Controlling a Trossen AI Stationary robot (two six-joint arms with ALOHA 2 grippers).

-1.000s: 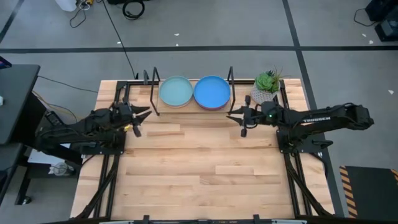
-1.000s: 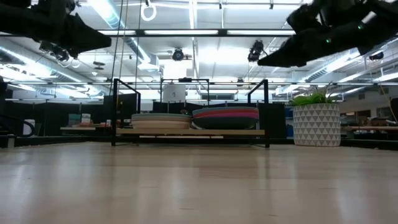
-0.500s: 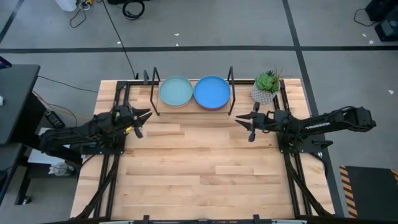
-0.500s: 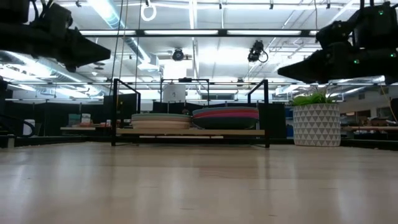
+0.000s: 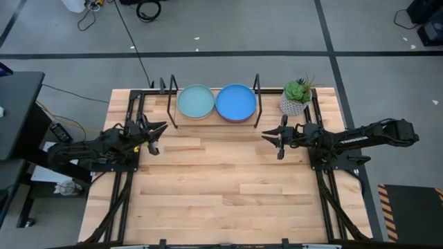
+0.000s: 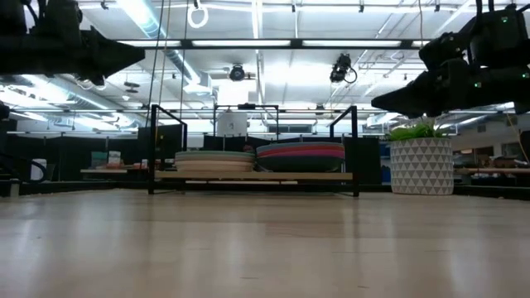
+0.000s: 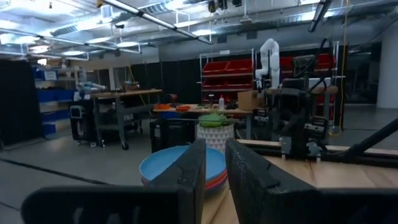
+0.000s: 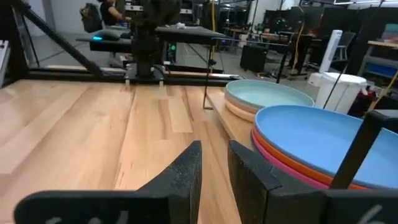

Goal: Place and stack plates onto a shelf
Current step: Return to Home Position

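The shelf point(image 5: 171, 114) stands at the table's far middle and carries two stacks of plates. The left stack has the light turquoise plate point(image 5: 196, 102) on top. The right stack has the blue plate point(image 5: 236, 102) on top, with orange point(image 8: 280, 163) and magenta point(image 8: 292, 180) under it. The low view shows both stacks point(image 6: 214, 161) point(image 6: 301, 156) resting flat on the board point(image 6: 248, 175). My left gripper point(image 5: 158, 133) hovers shut and empty, left of the shelf. My right gripper point(image 5: 270, 136) hovers partly open and empty, right of it. Only a narrow slit shows between the left pair of fingers point(image 7: 215, 144) point(image 8: 214, 144).
A potted plant in a white patterned pot point(image 5: 296, 97) stands at the far right, just beyond my right gripper and beside the shelf's right uprights point(image 5: 257, 90). Bare wooden tabletop point(image 5: 221, 180) stretches from the shelf to the near edge. A person point(image 8: 109, 9) shows far off in the room.
My right gripper has gone down and a little toward the near edge, levelling out from a downward tilt, and has then kept still. My left gripper has turned slightly but stayed in place. The plates have not moved.
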